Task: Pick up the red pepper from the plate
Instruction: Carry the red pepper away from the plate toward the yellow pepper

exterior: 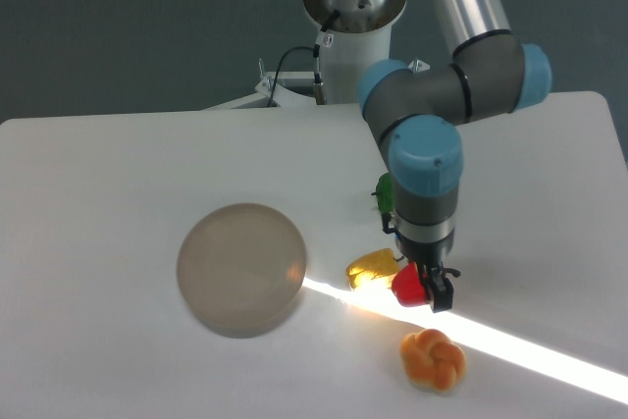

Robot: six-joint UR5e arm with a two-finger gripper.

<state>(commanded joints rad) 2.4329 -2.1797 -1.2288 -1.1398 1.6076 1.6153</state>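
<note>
The red pepper (406, 285) is small and glossy and sits between the fingers of my gripper (422, 291), right of the plate and off it. The gripper points straight down and is shut on the pepper, just above or at the table surface; I cannot tell which. One dark finger (441, 293) shows to the right of the pepper, and the other is hidden behind it. The plate (240, 268) is a round beige-grey disc at the centre left with nothing on it.
A yellow pepper (371, 268) lies just left of the red one, almost touching it. A green pepper (384, 193) shows partly behind the arm's wrist. An orange bun-like toy (433, 359) lies in front of the gripper. A bright sunlight stripe crosses the white table (118, 174).
</note>
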